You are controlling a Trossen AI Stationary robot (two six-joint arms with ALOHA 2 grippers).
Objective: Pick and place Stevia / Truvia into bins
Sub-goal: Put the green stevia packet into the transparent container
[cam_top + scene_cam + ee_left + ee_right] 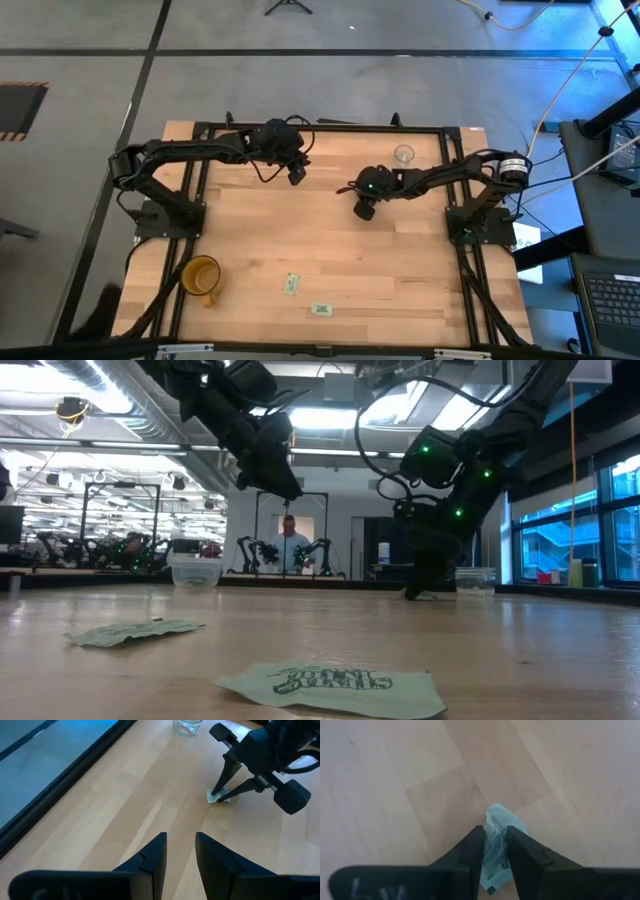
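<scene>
Blk arms [200,150], green LEDs.

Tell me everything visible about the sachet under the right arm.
The sachet is small, whitish paper with green print, crumpled and bowed upward. It lies on the wooden table near its middle, pinched between the two dark fingers of the right tool, which is down at the tabletop.

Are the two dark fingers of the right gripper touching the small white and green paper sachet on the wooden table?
Touching. In the right wrist view, the right gripper has both fingers pressed against the crumpled white and green paper sachet between them.
</scene>
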